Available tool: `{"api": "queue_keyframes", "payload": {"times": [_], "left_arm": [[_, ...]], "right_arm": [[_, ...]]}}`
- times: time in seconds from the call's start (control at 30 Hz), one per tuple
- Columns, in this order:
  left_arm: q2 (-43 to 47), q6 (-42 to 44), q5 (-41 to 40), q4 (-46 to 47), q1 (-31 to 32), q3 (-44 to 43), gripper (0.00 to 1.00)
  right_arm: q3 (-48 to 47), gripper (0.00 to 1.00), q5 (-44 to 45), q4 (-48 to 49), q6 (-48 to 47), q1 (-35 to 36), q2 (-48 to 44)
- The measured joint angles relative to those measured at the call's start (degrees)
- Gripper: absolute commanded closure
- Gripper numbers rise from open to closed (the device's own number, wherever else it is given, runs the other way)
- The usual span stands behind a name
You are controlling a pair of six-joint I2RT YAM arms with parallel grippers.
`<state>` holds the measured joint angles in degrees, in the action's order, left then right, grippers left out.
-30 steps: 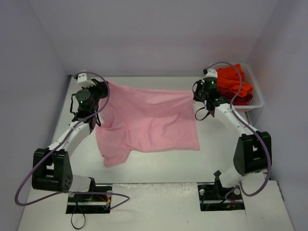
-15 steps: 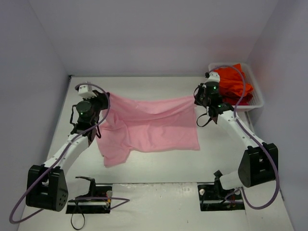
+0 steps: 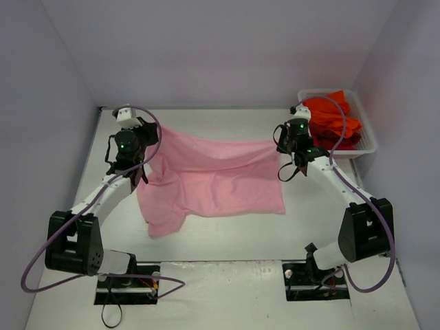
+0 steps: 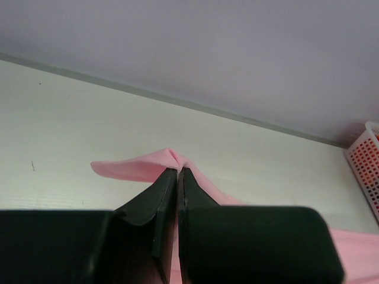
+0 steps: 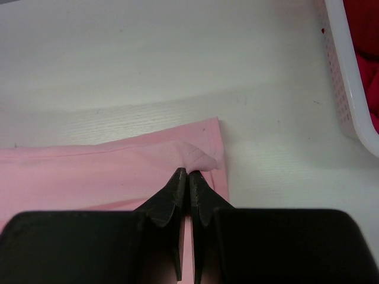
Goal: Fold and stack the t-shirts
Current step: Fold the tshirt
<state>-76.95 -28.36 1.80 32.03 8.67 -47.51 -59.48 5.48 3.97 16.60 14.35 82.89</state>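
- Between frames the left arm dips toward the near edge, then swings back toward the far wall. The pink t-shirt (image 3: 213, 179) shifts with it, and its raised far edge now sags slightly.
- The left gripper (image 4: 177, 173) is clamped tight on one far corner and the right gripper (image 5: 188, 175) is pinched together on the other. The near part, one sleeve included, lies on the white surface (image 3: 227, 237).
- Orange-red t-shirts (image 3: 333, 120) sit heaped in the white mesh basket (image 3: 368, 148) at far right.
- Risk: thin, limp cloth gives the narrow black fingertips little to bite — an uneven pull could tug a corner free or skew the fold.
- The cloth looks soft, matte and lightly creased; the smooth surface may let the trailing part slide.
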Motion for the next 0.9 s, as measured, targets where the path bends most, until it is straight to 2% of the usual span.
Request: {"api": "queue_keyframes", "payload": {"times": [0.17, 0.57, 0.9], "left_arm": [[-4.5, 1.0, -0.2, 0.0, 0.0, -3.2, 1.00], [-6.4, 5.7, -2.1, -0.5, 0.0, -10.3, 1.00], [-6.5, 8.9, -2.3, -1.6, -0.1, -12.4, 1.00]], "right_arm": [[-3.1, 1.00, 1.2, -0.2, -0.8, 0.0, 3.7], [-14.1, 1.00, 1.6, 0.8, -3.7, -0.1, 10.4], [-16.9, 1.00, 1.6, 1.0, -6.1, -0.5, 10.7]]}}
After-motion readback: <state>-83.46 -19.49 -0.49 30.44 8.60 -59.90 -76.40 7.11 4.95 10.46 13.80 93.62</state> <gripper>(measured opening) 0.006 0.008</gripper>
